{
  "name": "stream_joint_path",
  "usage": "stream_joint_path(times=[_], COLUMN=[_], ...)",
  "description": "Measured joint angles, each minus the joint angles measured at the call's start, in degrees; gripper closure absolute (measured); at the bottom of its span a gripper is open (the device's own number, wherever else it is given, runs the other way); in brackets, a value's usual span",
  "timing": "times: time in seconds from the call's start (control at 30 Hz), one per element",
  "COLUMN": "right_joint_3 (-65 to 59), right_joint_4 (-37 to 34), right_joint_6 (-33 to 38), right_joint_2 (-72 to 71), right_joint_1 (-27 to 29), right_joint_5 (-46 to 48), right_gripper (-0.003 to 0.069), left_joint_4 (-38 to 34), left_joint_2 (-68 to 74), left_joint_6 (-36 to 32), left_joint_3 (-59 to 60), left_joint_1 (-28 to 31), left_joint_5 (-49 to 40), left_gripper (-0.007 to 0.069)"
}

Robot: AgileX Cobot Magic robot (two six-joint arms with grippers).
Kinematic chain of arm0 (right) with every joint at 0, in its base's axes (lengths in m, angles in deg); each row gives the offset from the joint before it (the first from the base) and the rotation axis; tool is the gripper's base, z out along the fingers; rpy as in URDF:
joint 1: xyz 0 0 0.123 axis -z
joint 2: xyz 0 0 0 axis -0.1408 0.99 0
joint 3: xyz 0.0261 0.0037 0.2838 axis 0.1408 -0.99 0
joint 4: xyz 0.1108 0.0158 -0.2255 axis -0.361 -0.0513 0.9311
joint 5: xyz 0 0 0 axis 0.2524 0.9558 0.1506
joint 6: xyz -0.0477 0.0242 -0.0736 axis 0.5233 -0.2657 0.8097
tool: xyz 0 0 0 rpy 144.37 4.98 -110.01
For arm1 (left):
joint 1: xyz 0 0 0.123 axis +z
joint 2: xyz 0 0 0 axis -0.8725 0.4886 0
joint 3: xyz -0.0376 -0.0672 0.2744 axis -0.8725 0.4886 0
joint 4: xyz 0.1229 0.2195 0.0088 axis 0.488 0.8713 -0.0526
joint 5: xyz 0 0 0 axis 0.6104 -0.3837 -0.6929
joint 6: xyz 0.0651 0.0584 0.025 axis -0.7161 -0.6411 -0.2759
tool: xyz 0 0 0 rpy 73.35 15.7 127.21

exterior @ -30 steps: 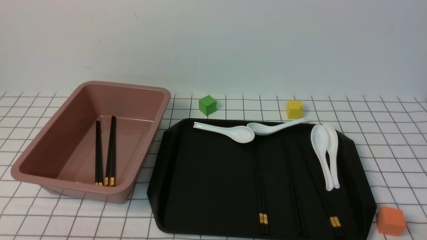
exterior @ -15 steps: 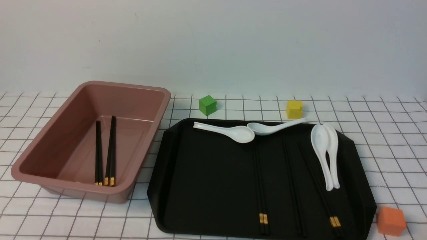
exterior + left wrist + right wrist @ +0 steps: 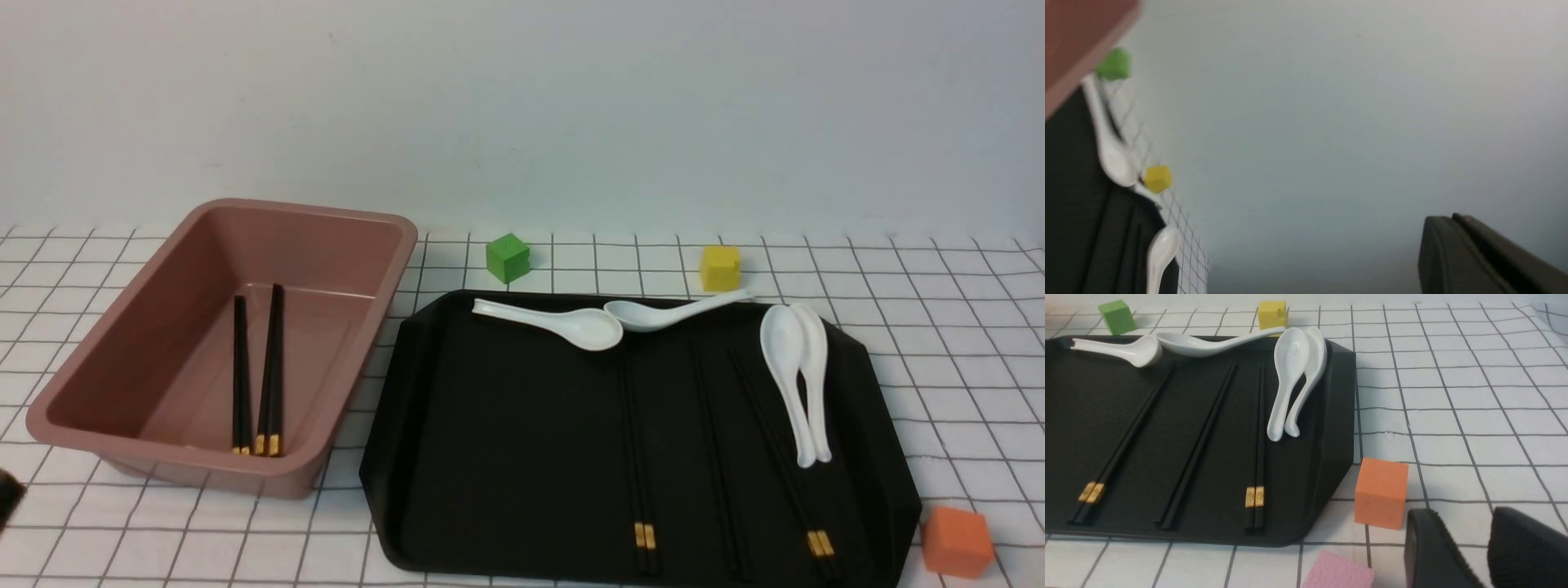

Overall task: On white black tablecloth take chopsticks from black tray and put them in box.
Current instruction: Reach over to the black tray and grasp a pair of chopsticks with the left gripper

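Observation:
The black tray [image 3: 506,457] lies on the grid tablecloth [image 3: 963,367], right of the pink-brown box [image 3: 122,359]. Black chopsticks with gold bands lie lengthwise on the tray: three pairs. They also show in the right wrist view [image 3: 1258,437]. More chopsticks [image 3: 257,376] lie in the box. A dark bit of my left gripper [image 3: 6,498] shows at the frame's left edge, near the box's front corner; in its wrist view the left gripper [image 3: 1449,218] looks shut and empty. My right gripper [image 3: 1461,526] is open and empty, over the cloth beside the tray's near right corner.
Several white spoons [image 3: 796,376] lie on the tray's far and right parts. A green cube [image 3: 508,257] and a yellow cube [image 3: 720,267] stand behind the tray. An orange cube [image 3: 957,541] sits off its near right corner, and a pink block [image 3: 1339,573] next to it.
A dark part of my left gripper has come into the front view at the lower left edge. Nothing on the tray or in the box has moved.

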Motion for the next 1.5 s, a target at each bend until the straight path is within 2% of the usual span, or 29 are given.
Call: stream_joint_path(times=[0.1, 0.13, 0.17, 0.2, 0.23, 0.3, 0.37, 0.43, 0.47, 0.5, 0.53, 0.57, 0.6, 0.7, 0.8, 0.87, 0.9, 1.0, 1.07, 1.17, 1.37, 1.5], right_joint_3=[0.00, 0.00, 0.00, 0.00, 0.00, 0.00, 0.00, 0.00, 0.00, 0.00, 0.00, 0.00, 0.00, 0.00, 0.00, 0.00, 0.00, 0.00, 0.00, 0.00, 0.00, 0.00], right_joint_4=[0.00, 0.00, 0.00, 0.00, 0.00, 0.00, 0.00, 0.00, 0.00, 0.00, 0.00, 0.00, 0.00, 0.00, 0.00, 0.00, 0.00, 0.00, 0.00, 0.00, 0.00, 0.00], right_joint_6=[0.00, 0.00, 0.00, 0.00, 0.00, 0.00, 0.00, 0.00, 0.00, 0.00, 0.00, 0.00, 0.00, 0.00, 0.00, 0.00, 0.00, 0.00, 0.00, 0.00, 0.00, 0.00], right_joint_2=[0.00, 0.00, 0.00, 0.00, 0.00, 0.00, 0.00, 0.00, 0.00, 0.00, 0.00, 0.00, 0.00, 0.00, 0.00, 0.00, 0.00, 0.00, 0.00, 0.00, 0.00, 0.00], right_joint_1=[0.00, 0.00, 0.00, 0.00, 0.00, 0.00, 0.00, 0.00, 0.00, 0.00, 0.00, 0.00, 0.00, 0.00, 0.00, 0.00, 0.00, 0.00, 0.00, 0.00, 0.00, 0.00], right_joint_5=[0.00, 0.00, 0.00, 0.00, 0.00, 0.00, 0.00, 0.00, 0.00, 0.00, 0.00, 0.00, 0.00, 0.00, 0.00, 0.00, 0.00, 0.00, 0.00, 0.00, 0.00, 0.00], right_gripper=[0.0419, 0.0419, 0.0419, 0.0419, 0.0419, 0.0419, 0.0419, 0.0419, 0.0419, 0.0419, 0.0419, 0.0419, 0.0419, 0.0419, 0.0419, 0.0419, 0.0419, 0.0419, 0.0419, 0.0419, 0.0419, 0.0419], left_joint_4=[9.61, 10.51, 19.30, 20.35, 27.75, 37.76, 42.28, 43.87, 44.51, 44.64, 45.19, 45.43, 46.77, 52.11, 57.84, 62.34, 62.69, 66.78, 67.52, 67.94, 69.55, 70.21], left_joint_2=[11.23, 13.21, 21.86, 23.00, 31.24, 45.40, 53.78, 59.75, 65.22, 65.84, 71.15, 71.73, 76.00, 85.85, 94.59, 100.17, 100.71, 108.77, 113.02, 118.86, 129.13, 131.21], left_joint_6=[-2.34, -2.22, -0.47, -0.14, 2.31, 4.65, 5.16, 5.47, 6.04, 6.17, 8.23, 8.53, 10.99, 16.78, 22.63, 26.50, 26.50, 30.08, 30.97, 31.20, 31.32, 31.32], left_joint_3=[-8.98, -9.59, -14.90, -15.50, -19.56, -25.72, -30.16, -32.77, -35.87, -36.62, -39.65, -40.46, -43.57, -51.90, -59.67, -66.02, -66.59, -75.19, -80.63, -87.31, -98.97, -100.48], left_joint_1=[0.00, 0.00, 0.00, 0.00, 0.00, 0.00, -0.07, -1.13, -4.31, -4.84, -10.63, -11.33, -16.32, -25.49, -31.32, -34.27, -34.27, -36.81, -37.26, -37.36, -37.36, -37.36], left_joint_5=[-8.90, -10.70, -19.07, -20.21, -28.46, -40.12, -44.27, -45.32, -44.95, -44.66, -42.99, -42.45, -40.55, -38.32, -38.12, -39.07, -39.23, -42.32, -44.52, -46.61, -51.44, -51.75], left_gripper=[0.0637, 0.0637, 0.0637, 0.0637, 0.0637, 0.0637, 0.0637, 0.0637, 0.0637, 0.0637, 0.0637, 0.0637, 0.0637, 0.0637, 0.0617, 0.0578, 0.0573, 0.0474, 0.0398, 0.0321, 0.0280, 0.0280])
